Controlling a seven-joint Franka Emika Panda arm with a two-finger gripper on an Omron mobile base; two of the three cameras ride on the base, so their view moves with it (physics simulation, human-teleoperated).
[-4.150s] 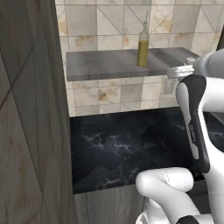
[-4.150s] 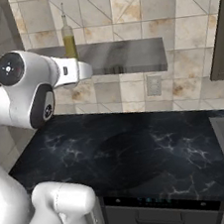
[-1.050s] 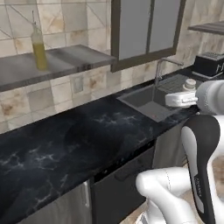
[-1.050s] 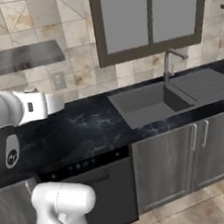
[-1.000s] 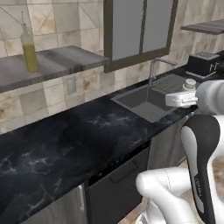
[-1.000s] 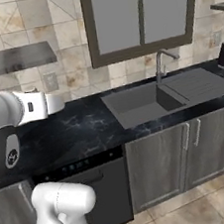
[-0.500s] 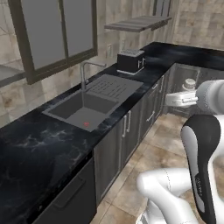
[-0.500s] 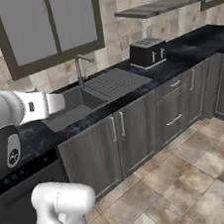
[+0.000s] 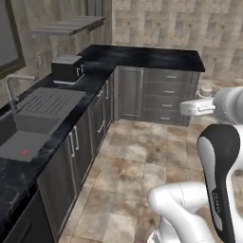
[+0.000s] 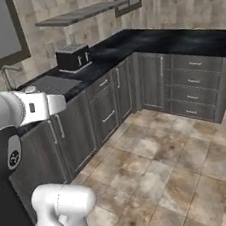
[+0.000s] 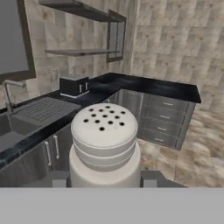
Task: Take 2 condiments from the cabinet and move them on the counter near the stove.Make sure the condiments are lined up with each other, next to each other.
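A short pale grey-white shaker (image 11: 104, 140) with a perforated top fills the middle of the hand view. My gripper (image 11: 104, 179) is shut on it, one dark fingertip (image 11: 59, 179) on each side of its base. In the left base view the shaker (image 9: 205, 90) stands upright in the hand at the right, over the tiled floor and apart from any surface. The black veined counter (image 9: 142, 54) runs along the left wall and turns the far corner (image 10: 175, 36). The stove is out of view.
A sink (image 9: 23, 137) with a faucet (image 9: 12, 88) is set into the counter at the left. A black toaster (image 9: 66, 69) stands beyond it, under a wall shelf (image 9: 66, 26). Grey drawers (image 9: 166, 95) fill the corner. Open tiled floor (image 9: 142, 156) lies ahead.
The whole picture has swung along the counter, from the shelf and sink to the far corner: the base has moved. The shaker stays held in the shut gripper.
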